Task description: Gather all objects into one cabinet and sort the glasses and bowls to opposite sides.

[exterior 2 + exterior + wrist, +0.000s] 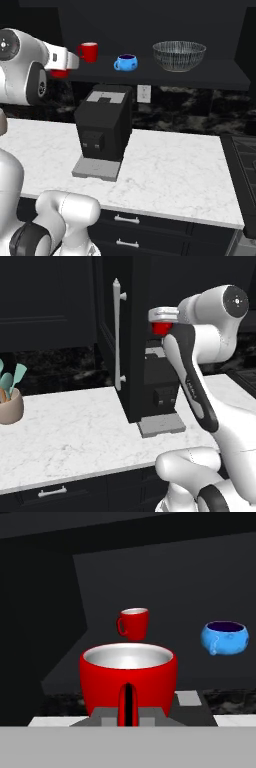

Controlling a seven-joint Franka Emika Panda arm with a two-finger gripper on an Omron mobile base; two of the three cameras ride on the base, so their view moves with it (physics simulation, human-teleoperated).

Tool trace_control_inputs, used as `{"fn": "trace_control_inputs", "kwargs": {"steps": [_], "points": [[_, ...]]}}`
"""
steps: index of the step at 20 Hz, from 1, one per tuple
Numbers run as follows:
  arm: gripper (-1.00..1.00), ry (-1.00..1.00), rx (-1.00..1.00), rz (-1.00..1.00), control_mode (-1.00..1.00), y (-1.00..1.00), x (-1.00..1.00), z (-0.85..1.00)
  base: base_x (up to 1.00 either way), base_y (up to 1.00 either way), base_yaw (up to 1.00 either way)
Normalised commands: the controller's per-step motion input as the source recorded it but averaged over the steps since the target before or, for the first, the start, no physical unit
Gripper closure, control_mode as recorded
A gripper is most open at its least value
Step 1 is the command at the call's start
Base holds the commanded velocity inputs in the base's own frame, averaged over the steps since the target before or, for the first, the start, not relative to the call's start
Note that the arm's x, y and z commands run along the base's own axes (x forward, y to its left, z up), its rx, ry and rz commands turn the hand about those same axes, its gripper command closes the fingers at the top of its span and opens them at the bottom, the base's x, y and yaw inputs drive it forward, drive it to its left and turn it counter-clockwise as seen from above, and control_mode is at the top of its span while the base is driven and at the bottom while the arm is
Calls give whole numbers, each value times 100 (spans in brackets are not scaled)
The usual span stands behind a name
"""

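Observation:
A red cup (128, 684) hangs in mid-air in front of the open black cabinet, with my gripper (161, 327) shut on it; the fingers are mostly hidden by the cup. In the right base view this held cup (60, 74) peeks out under the hand, left of the dark shelf (215, 76). On that shelf stand a second red cup (88, 51) at the left, a small blue mug (126, 62) in the middle and a wide clear glass bowl (179, 55) at the right. The second red cup (134, 623) lies straight ahead of the hand, the blue mug off to the right.
The cabinet door (106, 311) stands open toward me, its long silver handle (117, 333) left of the hand. A black coffee machine (102, 129) sits on the white marble counter (170, 170) right below the held cup. A beige utensil pot (10, 405) stands far left.

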Motion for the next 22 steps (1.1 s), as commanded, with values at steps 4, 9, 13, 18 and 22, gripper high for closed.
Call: {"fn": "trace_control_inputs", "kwargs": {"steps": [4,9,13,18,22], "points": [[100,-5,-4,2,-100,26,14,-40,0,0,0],[100,-10,1,0,-100,4,39,-2,0,0,0],[100,-7,1,0,-100,0,59,2,0,0,0],[100,0,0,0,-100,4,51,-3,0,0,0],[100,7,0,0,-100,15,17,-19,0,0,0]]}}
